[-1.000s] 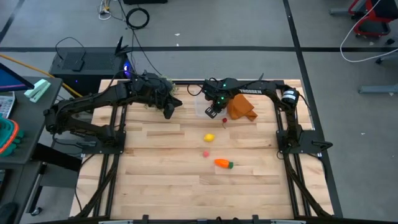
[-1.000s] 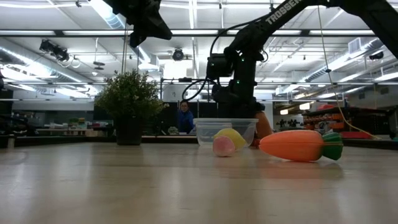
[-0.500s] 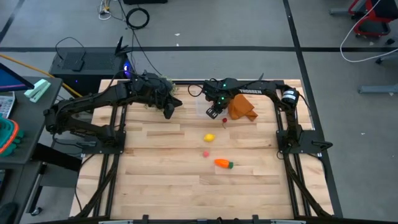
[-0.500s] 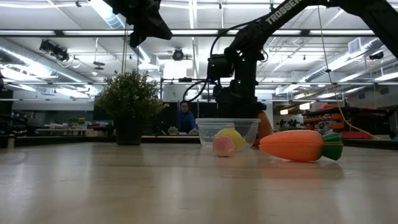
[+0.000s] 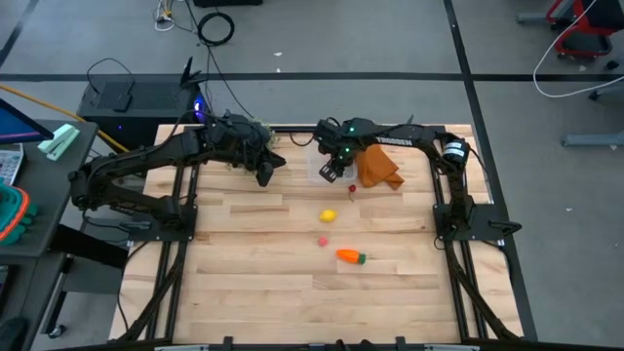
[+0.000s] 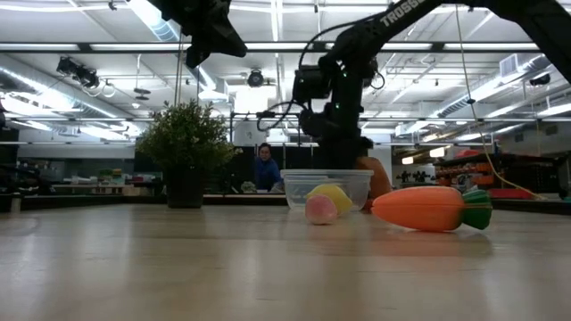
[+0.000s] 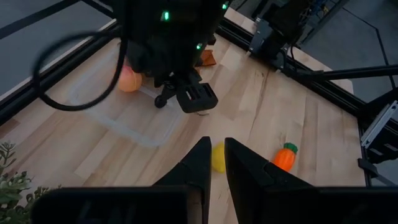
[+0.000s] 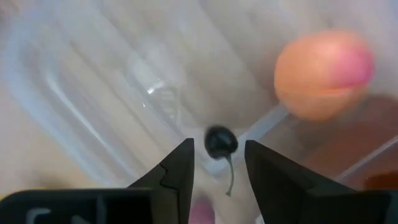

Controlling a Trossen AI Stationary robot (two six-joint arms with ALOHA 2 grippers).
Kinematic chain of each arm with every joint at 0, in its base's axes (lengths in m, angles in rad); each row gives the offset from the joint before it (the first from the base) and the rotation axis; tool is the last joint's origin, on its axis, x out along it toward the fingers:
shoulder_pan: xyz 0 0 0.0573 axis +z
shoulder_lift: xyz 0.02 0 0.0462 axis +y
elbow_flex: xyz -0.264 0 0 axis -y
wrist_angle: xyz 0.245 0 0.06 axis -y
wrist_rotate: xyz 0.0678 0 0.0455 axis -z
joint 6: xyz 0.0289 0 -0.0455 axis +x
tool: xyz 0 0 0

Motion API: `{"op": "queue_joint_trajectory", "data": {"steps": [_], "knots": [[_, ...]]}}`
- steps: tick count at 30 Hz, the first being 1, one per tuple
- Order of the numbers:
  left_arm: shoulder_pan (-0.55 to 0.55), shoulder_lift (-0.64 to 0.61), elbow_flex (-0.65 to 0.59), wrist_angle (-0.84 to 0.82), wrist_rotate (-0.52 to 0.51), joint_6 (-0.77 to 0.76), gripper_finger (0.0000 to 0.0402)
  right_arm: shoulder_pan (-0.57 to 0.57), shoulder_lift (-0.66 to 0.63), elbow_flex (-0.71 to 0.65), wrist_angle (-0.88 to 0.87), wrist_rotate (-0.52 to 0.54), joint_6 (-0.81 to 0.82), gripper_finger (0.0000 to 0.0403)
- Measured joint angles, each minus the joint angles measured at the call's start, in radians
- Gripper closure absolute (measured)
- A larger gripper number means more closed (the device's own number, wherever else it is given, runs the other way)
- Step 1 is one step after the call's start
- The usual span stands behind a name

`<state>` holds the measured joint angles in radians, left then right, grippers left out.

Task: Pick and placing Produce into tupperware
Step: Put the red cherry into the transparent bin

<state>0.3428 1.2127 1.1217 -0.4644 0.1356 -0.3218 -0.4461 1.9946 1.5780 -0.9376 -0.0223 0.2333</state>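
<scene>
The clear tupperware [image 5: 318, 162] stands at the table's far middle, with a peach-pink fruit [image 8: 323, 74] inside. My right gripper [image 8: 217, 158] hangs open just above the box. A tiny dark berry [image 8: 221, 142] with its stem lies below the gap between the fingertips, by the box's wall, untouched. The lemon [image 5: 329, 215], a pink fruit [image 5: 322, 241] and the carrot [image 5: 349, 256] lie on the table nearer the front. A small red fruit [image 5: 352, 189] lies beside the box. My left gripper [image 5: 264, 175] is slightly open and empty, held high to the box's left.
An orange cloth [image 5: 378, 168] lies right of the box. A bushy green plant [image 5: 255, 136] stands at the far edge under the left arm. A person [image 6: 264, 168] is in the room behind the table. Bare wood stretches toward the near edge.
My right gripper has risen a little above the tupperware and drifted slightly toward the table's left and far edge. The left arm and the produce on the table have kept still.
</scene>
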Motion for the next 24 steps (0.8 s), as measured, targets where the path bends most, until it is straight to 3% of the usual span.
{"op": "queue_joint_trajectory", "data": {"steps": [6, 12, 18, 24], "knots": [[0.0, 0.0, 0.0, -0.006, 0.0, 0.001, 0.0348, 0.0, -0.008, 0.142, -0.126, 0.031, -0.051, 0.0286], [0.0, 0.0, 0.0, -0.014, 0.0, 0.002, 0.035, 0.005, -0.037, 0.207, -0.338, 0.147, -0.096, 0.0287], [0.0, 0.0, 0.0, -0.022, -0.005, 0.007, 0.035, 0.025, -0.217, 0.062, -0.341, 0.152, 0.034, 0.0288], [0.0, 0.0, 0.0, -0.021, -0.011, 0.046, 0.0347, 0.103, -0.494, -0.22, -0.184, 0.15, 0.243, 0.029]]}}
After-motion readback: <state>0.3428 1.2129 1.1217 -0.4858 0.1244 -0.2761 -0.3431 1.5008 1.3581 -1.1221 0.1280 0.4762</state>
